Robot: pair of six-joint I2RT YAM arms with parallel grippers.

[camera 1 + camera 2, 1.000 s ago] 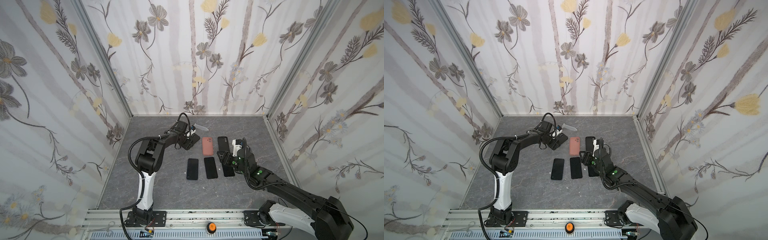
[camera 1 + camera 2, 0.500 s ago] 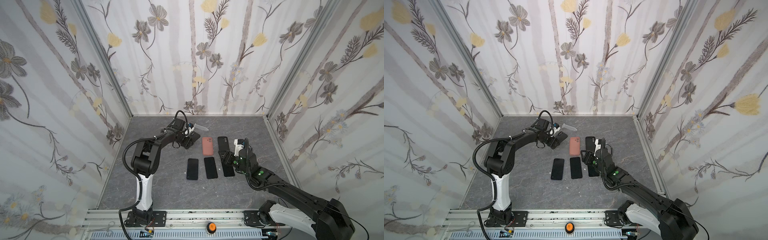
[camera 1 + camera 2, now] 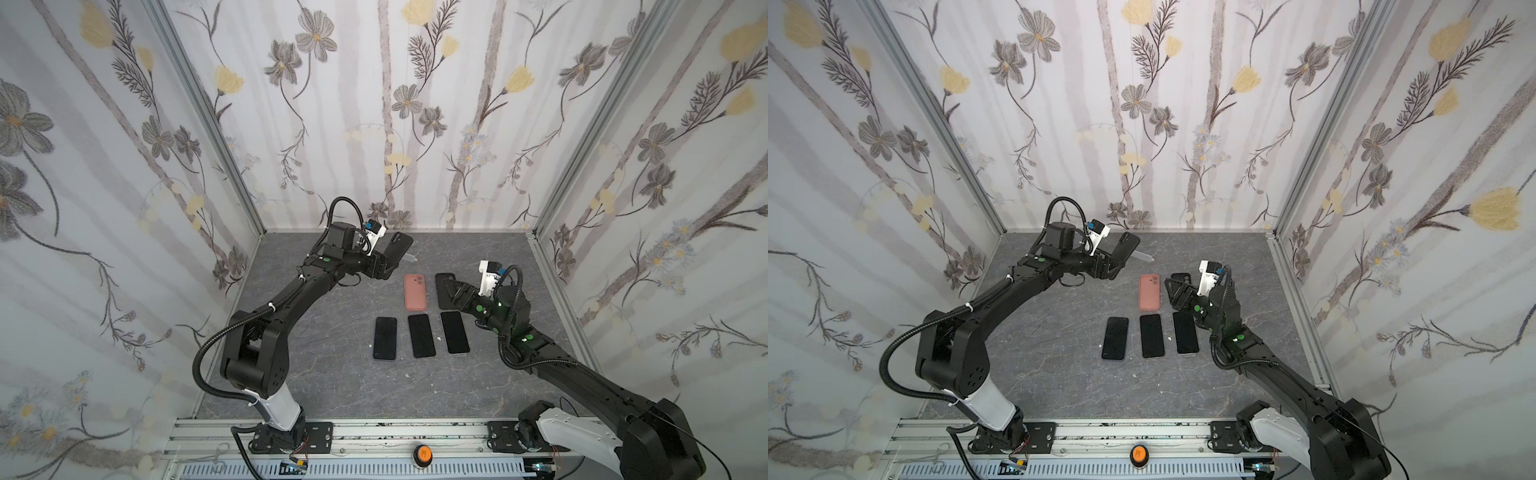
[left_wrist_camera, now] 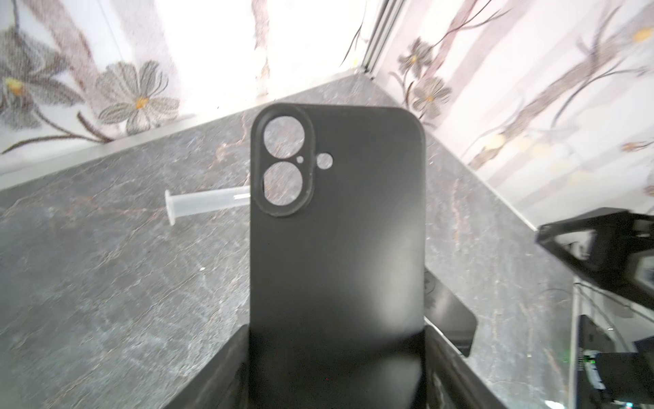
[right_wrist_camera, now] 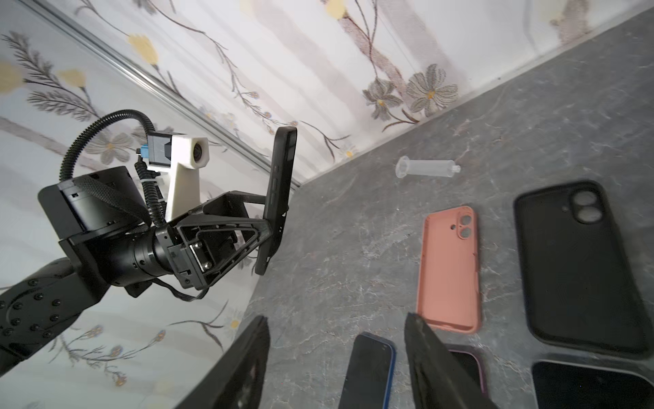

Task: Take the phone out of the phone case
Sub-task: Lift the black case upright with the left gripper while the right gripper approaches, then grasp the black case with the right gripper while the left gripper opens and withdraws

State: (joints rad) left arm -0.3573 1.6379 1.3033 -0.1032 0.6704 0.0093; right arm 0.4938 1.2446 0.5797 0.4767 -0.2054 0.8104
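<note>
- We see the left claw point(image 3: 384, 262) clamped on an upright black case point(image 3: 399, 246), raised near the counter's point(image 3: 332, 374) far edge.
- The right claw point(image 5: 336, 322) gapes empty near three phones point(image 3: 420, 336) mid-counter.

Three phones lie in a row on the table point(image 3: 332, 374). Places are given from the middle phone point(image 3: 422, 336). The left phone point(image 3: 384, 337) lies just beside it on the left and the right phone point(image 3: 454, 332) just beside it on the right, none touching. Directly behind it lies the centre case point(image 3: 415, 291). Behind it to the right lies the right case point(image 3: 441, 278), with the right gripper point(image 3: 454, 291) above that case, jaws apart. Farther behind it lies a tube point(image 3: 409, 258). Behind it to the left, off the table, the held case point(image 3: 397, 248) stands near upright, clamped in the left gripper point(image 3: 384, 265).
</note>
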